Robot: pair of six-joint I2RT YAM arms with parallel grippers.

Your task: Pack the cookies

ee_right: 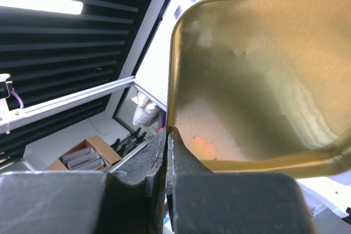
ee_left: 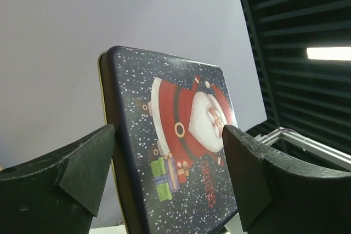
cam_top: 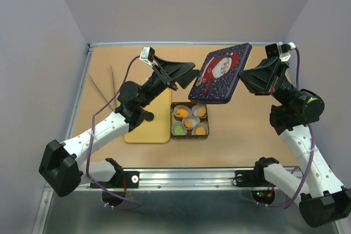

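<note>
above the middle of the table (cam_top: 241, 138), the right arm reaches in from the near right corner, elbow bent high, its wrist turned inward toward the centre. the right gripper (cam_top: 248, 76) is clamped narrow on the right rim of a dark blue santa lid (cam_top: 221, 73), which hangs tilted in the air; the right wrist view shows the fingers (ee_right: 159, 157) pinched on the rim with the lid's gold underside (ee_right: 258, 80) above them. the left arm stretches diagonally from the near left corner across a tan board (cam_top: 156, 121), and the left gripper (cam_top: 184, 78) sits at the lid's left edge with its jaws spread wide. in its wrist view the lid's picture side (ee_left: 181, 135) stands between the two dark fingers (ee_left: 82, 163); whether either one touches it cannot be told. the cookies (cam_top: 191, 123), mostly orange with a green one, lie in white paper cups inside the open tin (cam_top: 190, 137), just right of the board and beneath the lid's near edge.
</note>
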